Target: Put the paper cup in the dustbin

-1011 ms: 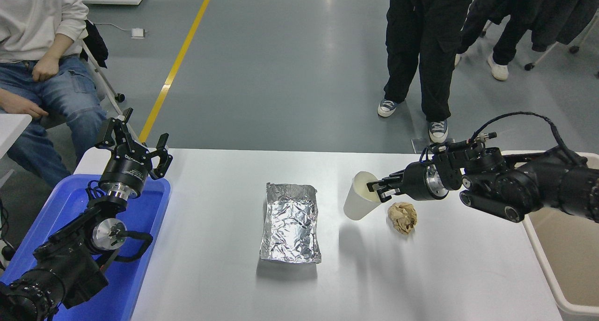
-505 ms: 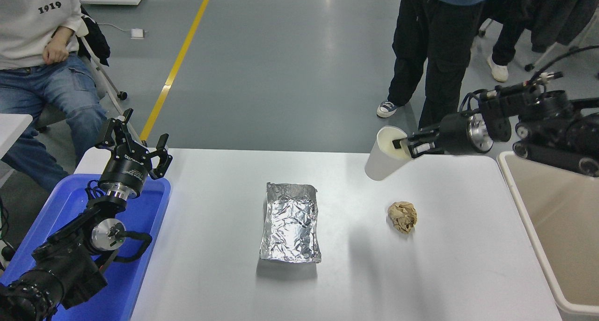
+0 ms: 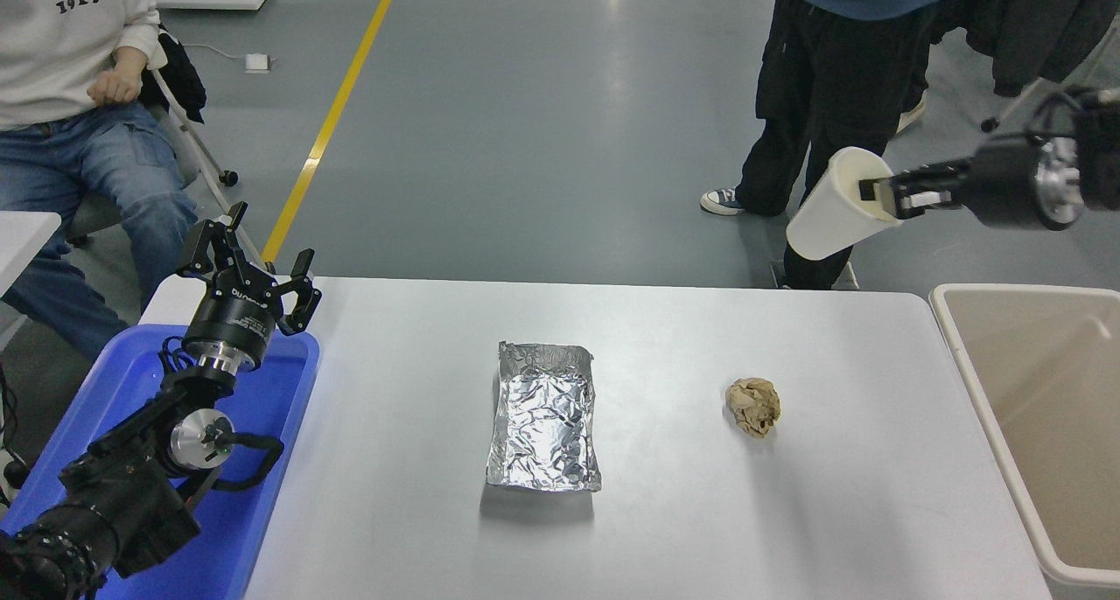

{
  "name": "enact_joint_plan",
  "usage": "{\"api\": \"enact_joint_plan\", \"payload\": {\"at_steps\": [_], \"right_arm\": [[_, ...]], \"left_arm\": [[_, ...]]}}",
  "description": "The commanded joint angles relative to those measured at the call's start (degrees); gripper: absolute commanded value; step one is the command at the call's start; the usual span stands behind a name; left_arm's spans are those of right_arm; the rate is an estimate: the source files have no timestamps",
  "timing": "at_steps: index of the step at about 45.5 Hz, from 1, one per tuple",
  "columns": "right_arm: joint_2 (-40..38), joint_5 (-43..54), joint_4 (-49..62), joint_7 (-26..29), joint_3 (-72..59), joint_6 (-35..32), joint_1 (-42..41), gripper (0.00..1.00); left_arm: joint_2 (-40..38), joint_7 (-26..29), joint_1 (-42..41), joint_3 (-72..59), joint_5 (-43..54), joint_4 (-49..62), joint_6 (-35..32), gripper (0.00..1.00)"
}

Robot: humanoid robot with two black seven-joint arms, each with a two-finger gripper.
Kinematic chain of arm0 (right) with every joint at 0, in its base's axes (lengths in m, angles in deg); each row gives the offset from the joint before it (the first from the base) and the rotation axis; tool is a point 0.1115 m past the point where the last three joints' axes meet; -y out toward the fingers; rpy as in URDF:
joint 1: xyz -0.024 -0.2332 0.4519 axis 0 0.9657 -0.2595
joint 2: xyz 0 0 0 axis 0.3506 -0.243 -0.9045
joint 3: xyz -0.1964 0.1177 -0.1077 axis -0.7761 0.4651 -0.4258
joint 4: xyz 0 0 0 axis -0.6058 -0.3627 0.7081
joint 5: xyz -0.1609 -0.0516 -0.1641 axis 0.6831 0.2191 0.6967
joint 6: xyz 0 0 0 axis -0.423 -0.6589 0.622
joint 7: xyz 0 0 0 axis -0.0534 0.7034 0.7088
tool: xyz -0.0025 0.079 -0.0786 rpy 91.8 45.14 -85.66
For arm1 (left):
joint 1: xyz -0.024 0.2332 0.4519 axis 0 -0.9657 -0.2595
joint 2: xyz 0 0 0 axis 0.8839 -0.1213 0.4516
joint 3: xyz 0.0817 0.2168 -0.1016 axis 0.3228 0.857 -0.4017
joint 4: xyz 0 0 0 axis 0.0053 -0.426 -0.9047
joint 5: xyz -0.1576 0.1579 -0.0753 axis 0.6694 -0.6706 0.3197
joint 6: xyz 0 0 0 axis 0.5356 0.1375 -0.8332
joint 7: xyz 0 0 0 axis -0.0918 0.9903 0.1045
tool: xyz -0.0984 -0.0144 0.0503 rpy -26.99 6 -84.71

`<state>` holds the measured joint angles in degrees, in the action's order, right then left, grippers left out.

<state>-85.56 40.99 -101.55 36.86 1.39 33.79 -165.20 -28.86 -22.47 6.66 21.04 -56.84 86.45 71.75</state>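
Now my right gripper (image 3: 885, 199) pinches the paper cup (image 3: 838, 203) by its rim (tilted, mouth rightward), high above the table's far edge; the dustbin (image 3: 962, 355) lies right and nearer.

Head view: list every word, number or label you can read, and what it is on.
"1919": black print on the white sweatshirt of the seated person at the top left.
White lettering on the left gripper's black wrist collar: too blurred to read.
Paper cup, dustbin, foil tray: no print visible.
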Motion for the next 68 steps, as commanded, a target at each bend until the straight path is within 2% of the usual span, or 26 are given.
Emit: {"api": "enact_joint_plan", "payload": {"at_steps": [1,14,20,26,32,38,42,45,57,68], "right_arm": [[-5.0,-11.4,14.3,-2.8,1.8,0.7,11.7,0.0],[-2.3,-38.7,32.8,-3.9,7.5,-0.3,30.7,0.0],[0.6,-54.9,38.8,-2.9,8.0,-1.3,37.9,0.0],[2.9,-68.6,42.3,1.7,9.9,-2.9,43.3,0.0],[4.3,-78.1,42.9,10.3,18.2,-3.1,48.3,0.0],[7.7,-80.2,47.3,18.7,32.0,-3.0,53.5,0.0],[12.5,-79.8,53.4,26.0,45.4,-2.9,57.3,0.0],[15.0,-79.6,55.8,28.4,51.0,-2.3,58.2,0.0],[20.5,-80.3,56.3,29.1,55.8,3.9,60.7,0.0],[22.5,-80.2,56.2,29.1,58.9,4.3,62.4,0.0]], "left_arm": [[0.0,0.0,0.0,0.0,-0.1,0.0,0.0,1.0],[0.0,0.0,0.0,0.0,0.0,0.0,0.0,1.0],[0.0,0.0,0.0,0.0,0.0,0.0,0.0,1.0],[0.0,0.0,0.0,0.0,0.0,0.0,0.0,1.0],[0.0,0.0,0.0,0.0,0.0,0.0,0.0,1.0],[0.0,0.0,0.0,0.0,0.0,0.0,0.0,1.0],[0.0,0.0,0.0,0.0,0.0,0.0,0.0,1.0],[-0.1,0.0,0.0,0.0,0.0,0.0,0.0,1.0],[0.0,0.0,0.0,0.0,0.0,0.0,0.0,1.0],[0.0,0.0,0.0,0.0,0.0,0.0,0.0,1.0]]}}
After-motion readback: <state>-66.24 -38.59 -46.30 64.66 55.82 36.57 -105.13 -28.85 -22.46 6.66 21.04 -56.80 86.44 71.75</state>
